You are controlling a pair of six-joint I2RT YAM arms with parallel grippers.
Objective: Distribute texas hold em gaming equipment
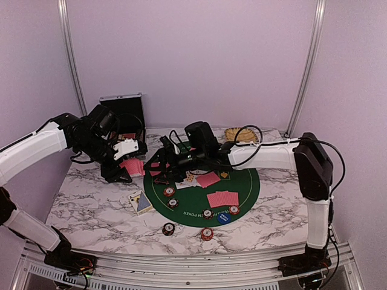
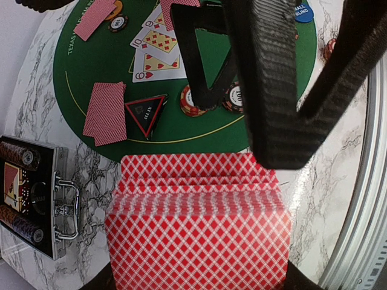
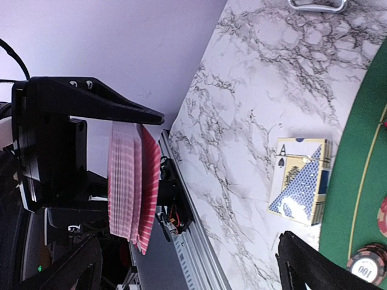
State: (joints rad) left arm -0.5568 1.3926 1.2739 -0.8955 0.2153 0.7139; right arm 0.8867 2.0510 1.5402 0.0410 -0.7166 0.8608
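My left gripper (image 1: 123,167) is shut on a deck of red-backed playing cards (image 1: 133,167), held on edge above the table left of the green mat; the deck fills the bottom of the left wrist view (image 2: 196,223). My right gripper (image 1: 158,165) is open, its fingers (image 2: 266,78) just beyond the deck, not touching it. In the right wrist view the deck (image 3: 130,187) hangs ahead of the spread jaws. Face-up cards (image 2: 158,51), a black triangular marker (image 2: 146,113), striped chips (image 2: 193,103) and red-backed pairs (image 1: 222,199) lie on the mat. A blue button (image 1: 224,217) sits at its near edge.
The green round mat (image 1: 248,181) covers the table's middle. An open silver case (image 1: 124,115) stands at the back left, a woven tray (image 1: 240,134) at the back right. A blue card box (image 1: 141,202) lies left of the mat. Two chips (image 1: 168,228) lie off the mat in front.
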